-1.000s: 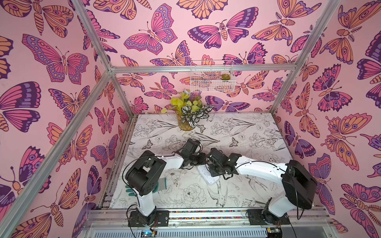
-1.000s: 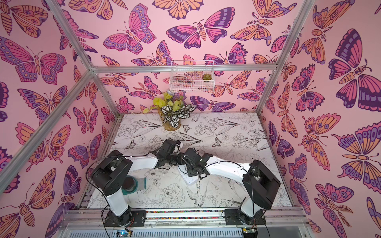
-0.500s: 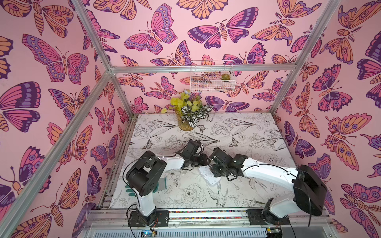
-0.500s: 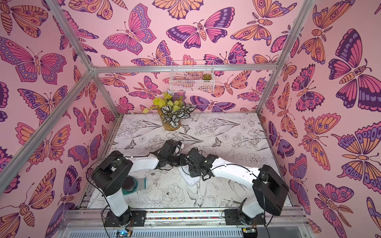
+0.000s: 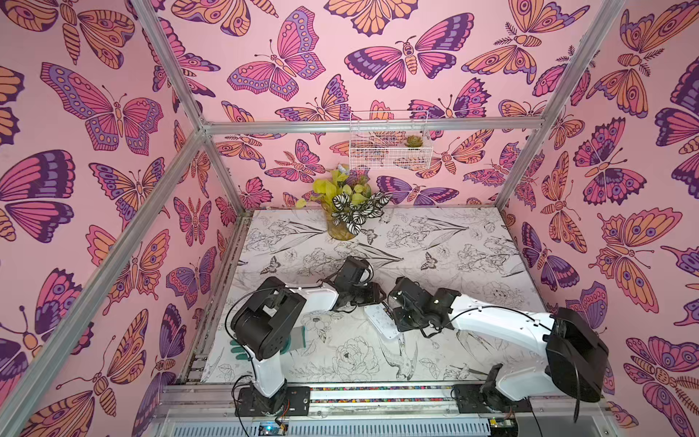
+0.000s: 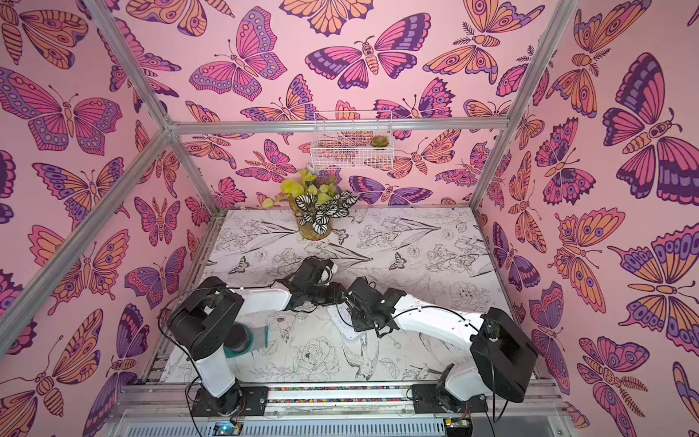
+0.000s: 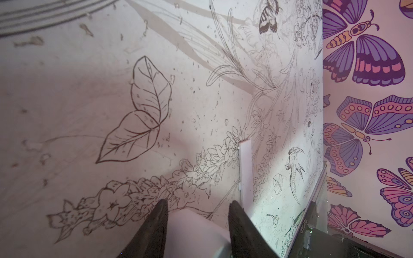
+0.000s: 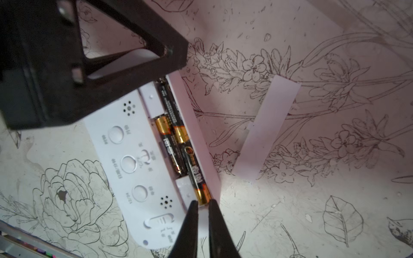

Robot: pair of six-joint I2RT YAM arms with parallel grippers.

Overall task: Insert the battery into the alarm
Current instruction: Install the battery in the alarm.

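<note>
We find the alarm (image 5: 380, 321) lying face down, button side up, on the tabletop (image 5: 435, 242) between the two arms; its battery compartment (image 8: 176, 138) stands open with two other batteries in it; the right end effector (image 8: 203, 202), nearly pressed together, pinches the gold end of a battery (image 8: 193, 169) at the compartment's end; the left end effector (image 7: 197, 203), half spread, clamps the alarm's opposite end; the white battery cover (image 8: 266, 127) lies flat just beside the alarm.
</note>
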